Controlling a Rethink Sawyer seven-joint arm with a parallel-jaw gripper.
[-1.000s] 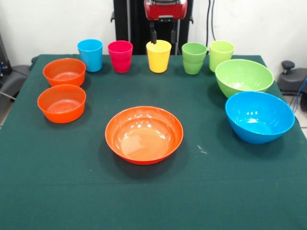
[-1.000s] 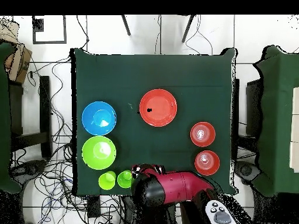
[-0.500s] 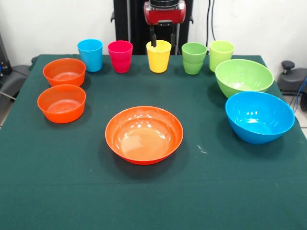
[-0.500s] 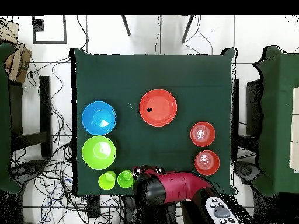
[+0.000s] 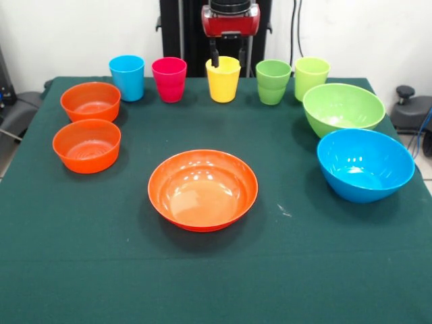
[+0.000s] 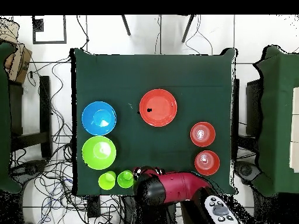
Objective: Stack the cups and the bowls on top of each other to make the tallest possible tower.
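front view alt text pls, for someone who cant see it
The robot's gripper hangs over a yellow cup in a far row of cups on a dark green table, one finger dipping inside its rim. A wide orange bowl sits mid-table, two small orange bowls left, a lime green bowl and blue bowl right; nothing is stacked.
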